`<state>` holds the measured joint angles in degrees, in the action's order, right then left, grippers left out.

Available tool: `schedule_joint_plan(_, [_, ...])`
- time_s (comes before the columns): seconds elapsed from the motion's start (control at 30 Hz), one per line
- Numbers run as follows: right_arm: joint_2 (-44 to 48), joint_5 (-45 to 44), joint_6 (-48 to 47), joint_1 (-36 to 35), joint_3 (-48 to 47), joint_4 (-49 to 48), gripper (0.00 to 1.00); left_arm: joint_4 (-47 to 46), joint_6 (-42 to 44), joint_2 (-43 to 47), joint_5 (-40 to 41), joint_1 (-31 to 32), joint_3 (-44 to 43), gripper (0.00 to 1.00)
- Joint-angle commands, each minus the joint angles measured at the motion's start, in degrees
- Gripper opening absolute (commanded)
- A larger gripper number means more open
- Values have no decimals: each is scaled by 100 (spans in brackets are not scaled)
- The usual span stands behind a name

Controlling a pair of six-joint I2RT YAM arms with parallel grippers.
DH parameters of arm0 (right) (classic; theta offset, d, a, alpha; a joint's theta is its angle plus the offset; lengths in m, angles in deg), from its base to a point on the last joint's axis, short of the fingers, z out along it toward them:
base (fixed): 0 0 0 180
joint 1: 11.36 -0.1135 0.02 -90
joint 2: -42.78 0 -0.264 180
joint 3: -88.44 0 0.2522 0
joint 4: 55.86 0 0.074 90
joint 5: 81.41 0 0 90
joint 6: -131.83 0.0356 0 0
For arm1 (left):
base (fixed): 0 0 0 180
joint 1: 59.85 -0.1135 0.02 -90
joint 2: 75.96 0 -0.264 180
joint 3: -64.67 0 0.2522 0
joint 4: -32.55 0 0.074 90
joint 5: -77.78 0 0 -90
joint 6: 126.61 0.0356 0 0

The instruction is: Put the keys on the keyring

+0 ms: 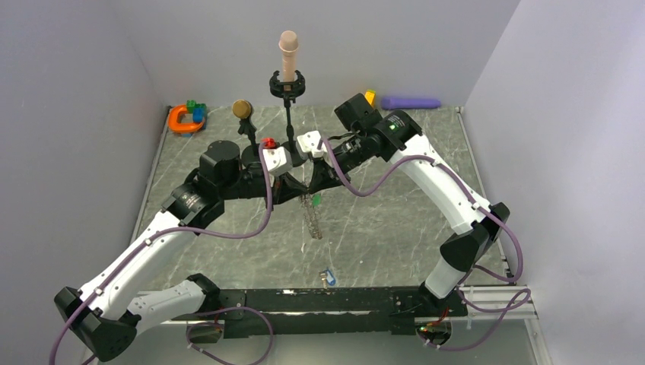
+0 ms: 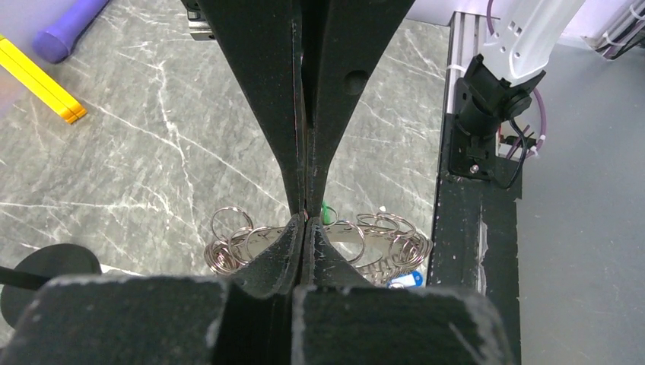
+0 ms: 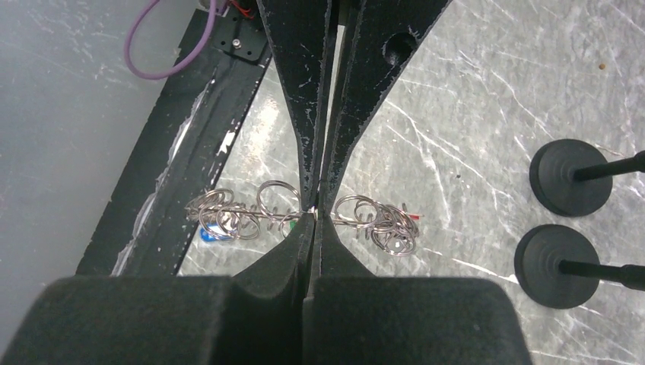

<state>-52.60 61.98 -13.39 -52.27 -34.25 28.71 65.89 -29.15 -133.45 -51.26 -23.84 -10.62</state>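
— Where's the keyring [image 1: 312,220]?
— In the air, it seems, with the green key [image 1: 316,199] at its far end. The left pincer [image 2: 306,222] and right pincer [image 3: 316,213] hold it, both clenched, tips touching. What they nip is the keyring.
— Best approach?
— I'd hold the coil apart steadily and feed the key in slowly.

"What sits on the grey marbled table [image 1: 395,228]?"
"Two black stand bases [image 3: 570,179]. Left of them an orange clamp [image 1: 182,119], to their right a purple cylinder [image 1: 411,102], well in front a blue tag [image 1: 328,277]."
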Motion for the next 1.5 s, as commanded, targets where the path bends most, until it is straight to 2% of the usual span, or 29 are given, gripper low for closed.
schedule_joint_plan(0.0, [289, 347, 147, -11, 3, -540, 0, 216, 133, -17, 79, 49, -166, 0])
schedule_joint_plan(0.13, [376, 389, 368, 7, 163, -788, 0, -30, 47, 238, 358, 54, 7, 0])
schedule_joint_plan(0.3, [527, 423, 703, 46, 456, -1206, 2, -890, -455, 595, 598, 54, 389, 0])
schedule_joint_plan(0.43, [609, 394, 850, 45, 601, -1401, 9, -1282, -703, 744, 716, 52, 604, 0])
schedule_joint_plan(1.03, [773, 540, 1340, 192, 972, -1968, 18, -2034, -1387, 1138, 1057, 55, 1021, 0])
schedule_joint_plan(1.3, [789, 755, 1560, 236, 1085, -2208, 16, -2367, -1597, 1227, 1136, 53, 1206, 0])
schedule_joint_plan(1.47, [789, 832, 1622, 235, 1079, -2318, 7, -2413, -1624, 1232, 1138, 51, 1238, 0])
